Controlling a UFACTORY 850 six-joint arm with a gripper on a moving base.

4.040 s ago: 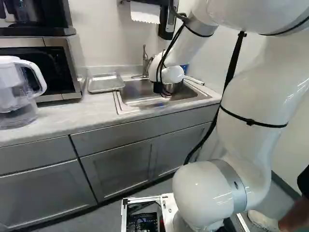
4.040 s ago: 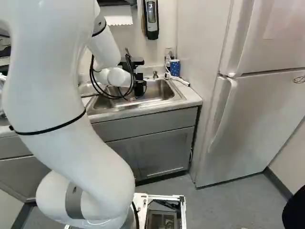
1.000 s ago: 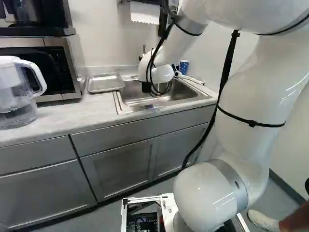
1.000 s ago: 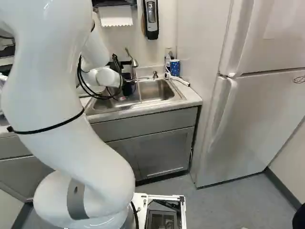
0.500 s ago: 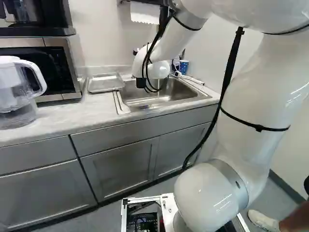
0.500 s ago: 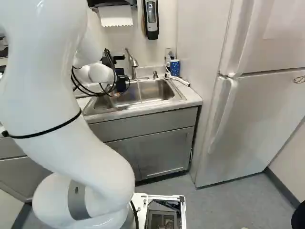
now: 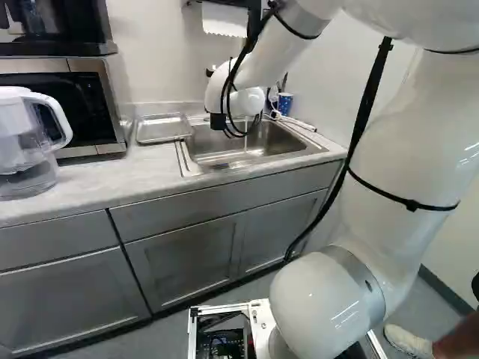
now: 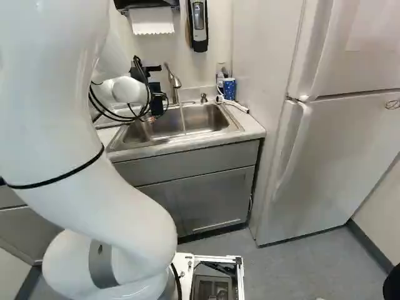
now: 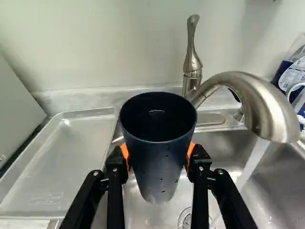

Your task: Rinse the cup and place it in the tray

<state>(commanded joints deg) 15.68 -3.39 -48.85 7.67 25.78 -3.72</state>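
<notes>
**Over the sink's tray side, the cup hangs beside the running water**

Above the sink (image 8: 206, 117), you have the cup (image 9: 157, 183) mouth up and near upright, just beside the tap (image 9: 274, 107) and apart from its water (image 9: 251, 164). That pose probably suits filling or rinsing, since an open mouth can catch the flow, and the basin below can take drips. Drops mark the cup's outside. The tray (image 9: 66, 162) lies flat on the counter (image 7: 97, 179) next to the sink, likely so the carry is short.

Your gripper (image 9: 158, 155) is closed around the cup, its orange pads (image 9: 124, 152) pressing from two sides, the fingers held apart by the cup's width. If water remains inside, you should judge the tip-out before setting it down.
</notes>
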